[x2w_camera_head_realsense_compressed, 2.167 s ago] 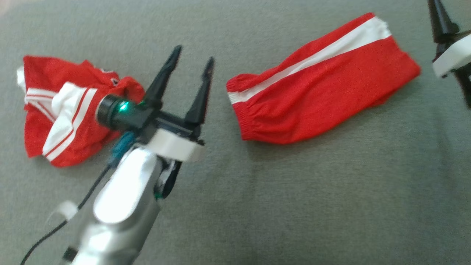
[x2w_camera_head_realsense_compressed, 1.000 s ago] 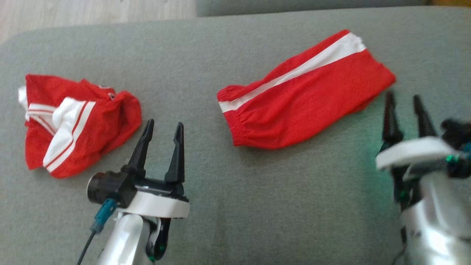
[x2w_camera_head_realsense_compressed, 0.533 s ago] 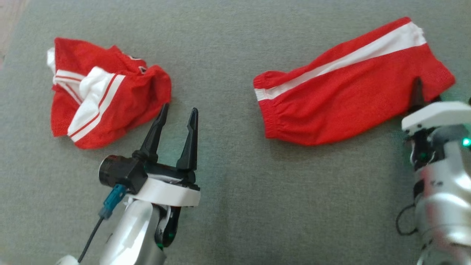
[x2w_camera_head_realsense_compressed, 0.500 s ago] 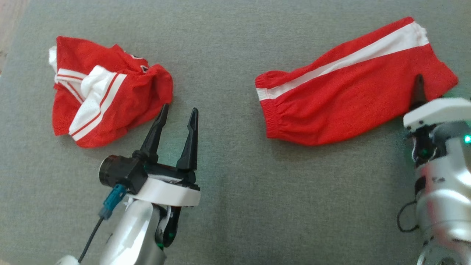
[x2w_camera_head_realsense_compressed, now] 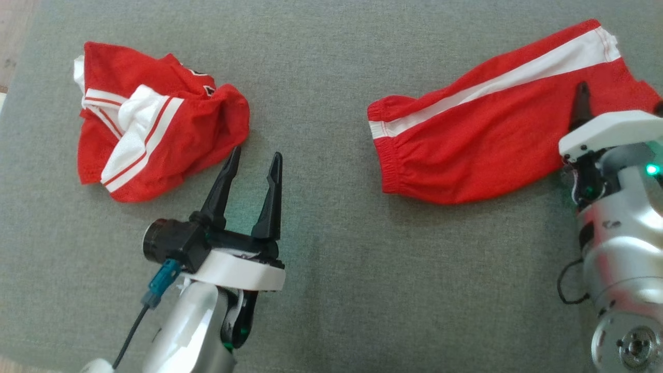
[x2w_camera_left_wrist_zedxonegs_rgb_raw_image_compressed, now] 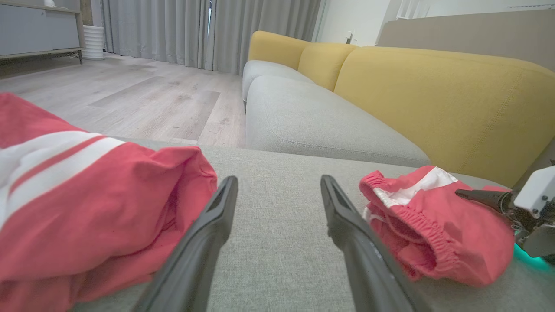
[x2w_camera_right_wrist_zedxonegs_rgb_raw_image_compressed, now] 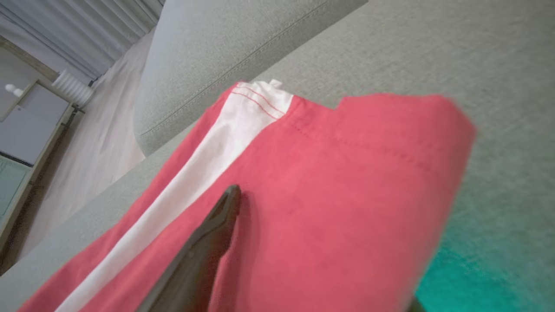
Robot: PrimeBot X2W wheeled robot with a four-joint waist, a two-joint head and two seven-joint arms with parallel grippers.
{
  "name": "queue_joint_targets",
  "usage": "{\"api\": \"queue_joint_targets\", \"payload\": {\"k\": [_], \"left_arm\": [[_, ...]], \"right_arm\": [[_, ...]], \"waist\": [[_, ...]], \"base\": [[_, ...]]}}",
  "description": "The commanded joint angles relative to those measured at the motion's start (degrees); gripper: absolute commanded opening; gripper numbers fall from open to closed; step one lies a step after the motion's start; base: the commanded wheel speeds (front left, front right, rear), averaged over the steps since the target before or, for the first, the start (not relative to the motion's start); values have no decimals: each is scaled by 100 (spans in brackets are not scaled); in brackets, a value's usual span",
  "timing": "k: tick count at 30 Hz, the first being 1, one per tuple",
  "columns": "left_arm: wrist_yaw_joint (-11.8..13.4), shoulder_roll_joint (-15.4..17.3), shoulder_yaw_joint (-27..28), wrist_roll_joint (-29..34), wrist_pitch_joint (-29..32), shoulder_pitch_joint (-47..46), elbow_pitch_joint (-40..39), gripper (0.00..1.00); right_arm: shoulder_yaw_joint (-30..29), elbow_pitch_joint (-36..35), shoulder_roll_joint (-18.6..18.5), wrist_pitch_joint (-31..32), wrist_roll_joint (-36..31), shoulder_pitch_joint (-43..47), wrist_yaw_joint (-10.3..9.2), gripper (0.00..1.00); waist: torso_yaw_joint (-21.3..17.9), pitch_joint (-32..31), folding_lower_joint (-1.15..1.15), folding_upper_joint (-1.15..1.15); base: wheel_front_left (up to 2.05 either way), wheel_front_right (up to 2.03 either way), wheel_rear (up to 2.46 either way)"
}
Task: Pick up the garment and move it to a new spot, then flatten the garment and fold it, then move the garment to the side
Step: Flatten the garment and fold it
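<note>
The folded garment [x2w_camera_head_realsense_compressed: 481, 145] lies on the right side of the grey cushion [x2w_camera_head_realsense_compressed: 321, 259]. The right claw [x2w_camera_head_realsense_compressed: 617, 109] is at its right end, with one finger [x2w_camera_right_wrist_zedxonegs_rgb_raw_image_compressed: 217, 225] resting on top of the red cloth and the other hidden, so its grip cannot be told. The left claw [x2w_camera_head_realsense_compressed: 257, 153] hovers with its fingers apart, just beside the crumpled garment [x2w_camera_head_realsense_compressed: 155, 134] and well apart from the folded one.

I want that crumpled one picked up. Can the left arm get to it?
Probably yes. The left arm has its jaws open right beside the crumpled garment, with only bare sofa between and nothing in the way.
</note>
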Motion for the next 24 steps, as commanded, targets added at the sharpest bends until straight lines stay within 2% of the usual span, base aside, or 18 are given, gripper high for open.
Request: {"api": "queue_joint_targets", "payload": {"k": [1, 10, 20, 24], "left_arm": [[33, 24, 187, 9, -28, -187, -138, 100], [11, 24, 285, 83, -28, -96, -52, 100], [-1, 24, 391, 79, -28, 93, -78, 100], [17, 24, 387, 52, -28, 160, -119, 100]], "right_arm": [[140, 130, 242, 18, 10, 25, -4, 0], [245, 237, 242, -1015, 341, -20, -4, 0], [-30, -209, -93, -1210, 500, 636, -4, 0], [-147, -320, -119, -1216, 511, 835, -4, 0]], "waist": [[-13, 0, 0, 0], [-277, -242, 0, 0], [-528, -570, 0, 0], [-570, -600, 0, 0]], "base": [[0, 0, 0], [0, 0, 0], [0, 0, 0], [0, 0, 0]]}}
